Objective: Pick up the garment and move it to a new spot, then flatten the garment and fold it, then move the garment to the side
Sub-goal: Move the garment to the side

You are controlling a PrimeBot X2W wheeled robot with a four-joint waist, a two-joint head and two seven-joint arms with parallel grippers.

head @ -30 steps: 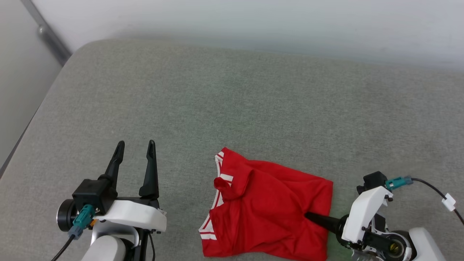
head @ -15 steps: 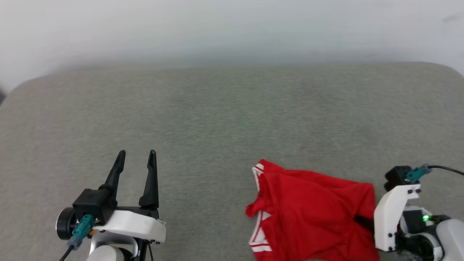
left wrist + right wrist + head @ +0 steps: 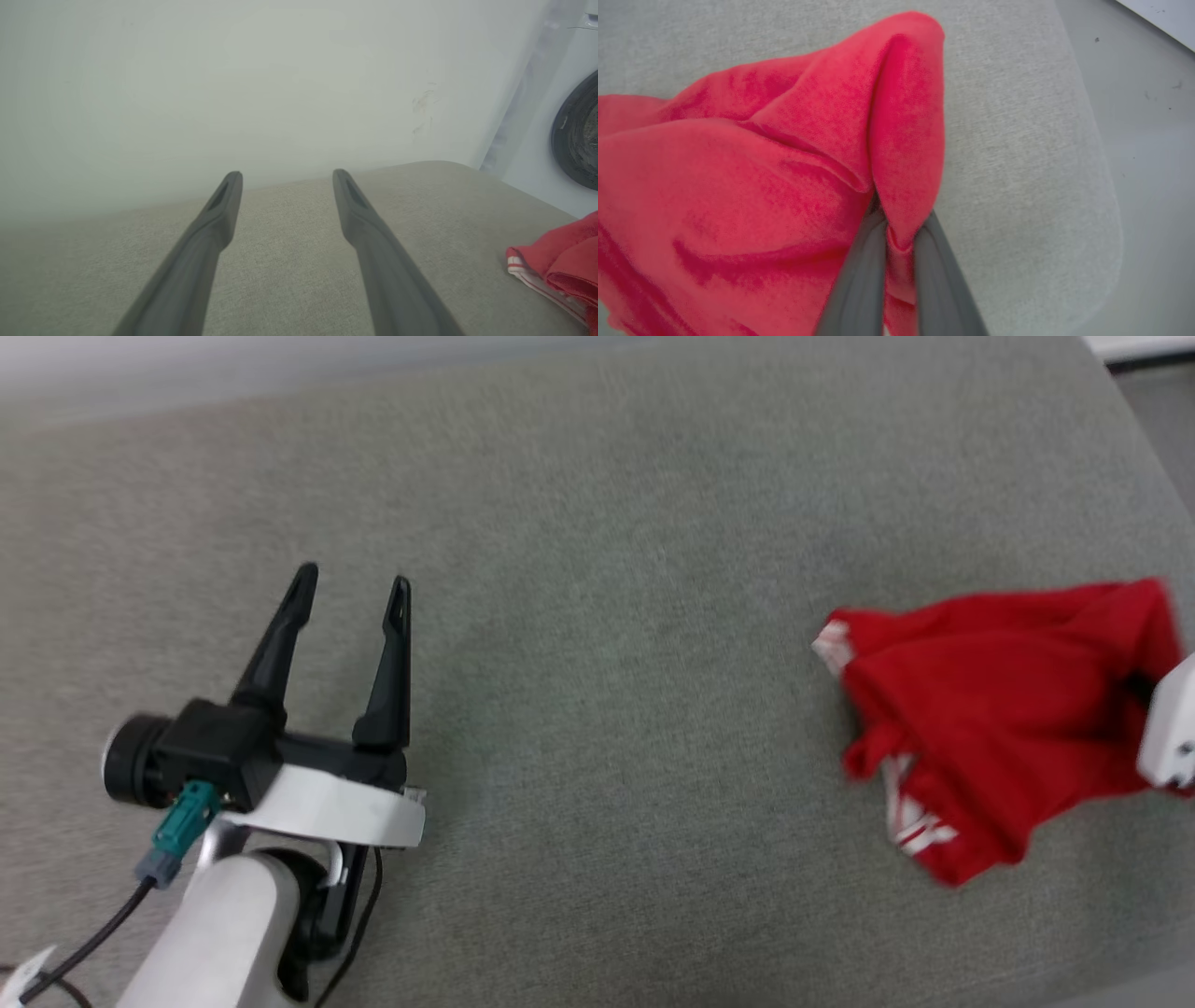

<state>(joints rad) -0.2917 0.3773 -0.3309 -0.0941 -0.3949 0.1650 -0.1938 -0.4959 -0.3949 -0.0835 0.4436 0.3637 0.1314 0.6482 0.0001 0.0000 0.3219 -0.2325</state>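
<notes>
Just beyond the grey cushion (image 3: 289,280) and garment (image 3: 567,256) stands a washing machine (image 3: 577,133).

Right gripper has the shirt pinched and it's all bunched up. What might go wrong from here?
1. The right gripper pinches just a narrow fold of the garment, so the cloth may slip out while carried.
2. The garment is close to the rounded edge of the grey pad, with floor beyond. A release here might let it slide off.
3. It is bunched, and the open left gripper is far off, so flattening will likely need a regrasp.
</notes>
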